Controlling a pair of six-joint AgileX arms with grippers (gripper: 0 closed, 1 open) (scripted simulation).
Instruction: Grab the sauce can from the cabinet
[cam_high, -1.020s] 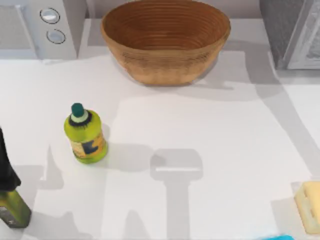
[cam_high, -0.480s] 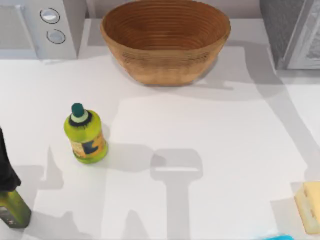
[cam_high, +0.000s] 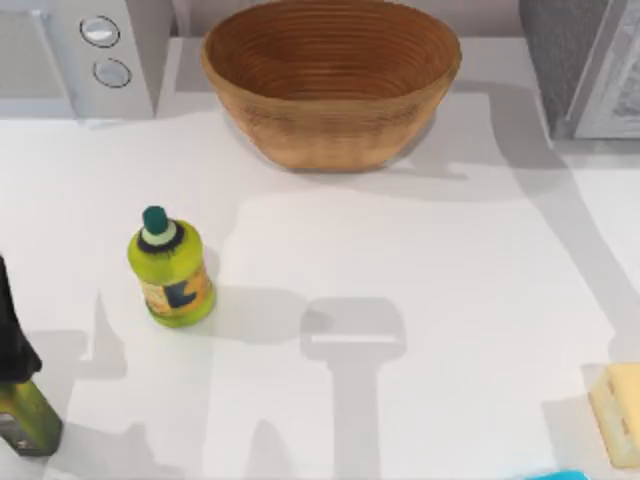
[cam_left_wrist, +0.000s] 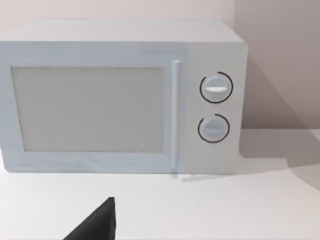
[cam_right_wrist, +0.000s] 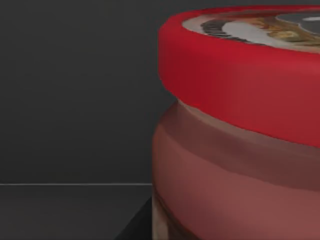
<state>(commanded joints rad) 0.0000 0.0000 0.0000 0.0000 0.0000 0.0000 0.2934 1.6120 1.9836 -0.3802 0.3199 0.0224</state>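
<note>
The sauce can (cam_right_wrist: 240, 130) looms very close in the right wrist view. It has a red rimmed lid with a printed top and a dull red body. It stands on a dark shelf against a dark back wall, inside the cabinet. A dark wedge (cam_right_wrist: 135, 227) of my right gripper shows beside the can's base. In the top view the cabinet (cam_high: 560, 50) is at the back right corner, with a speckled grey side and a pale front panel (cam_high: 615, 95). My left arm is parked, its wrist view facing the white appliance (cam_left_wrist: 120, 95).
A large woven basket (cam_high: 330, 80) stands at the back middle. The white appliance with two knobs (cam_high: 105, 50) is at the back left. A yellow-green bottle (cam_high: 172, 268) stands left of centre. An olive, dark-topped object (cam_high: 22, 415) sits at the left edge and a yellow block (cam_high: 620, 410) at the right edge.
</note>
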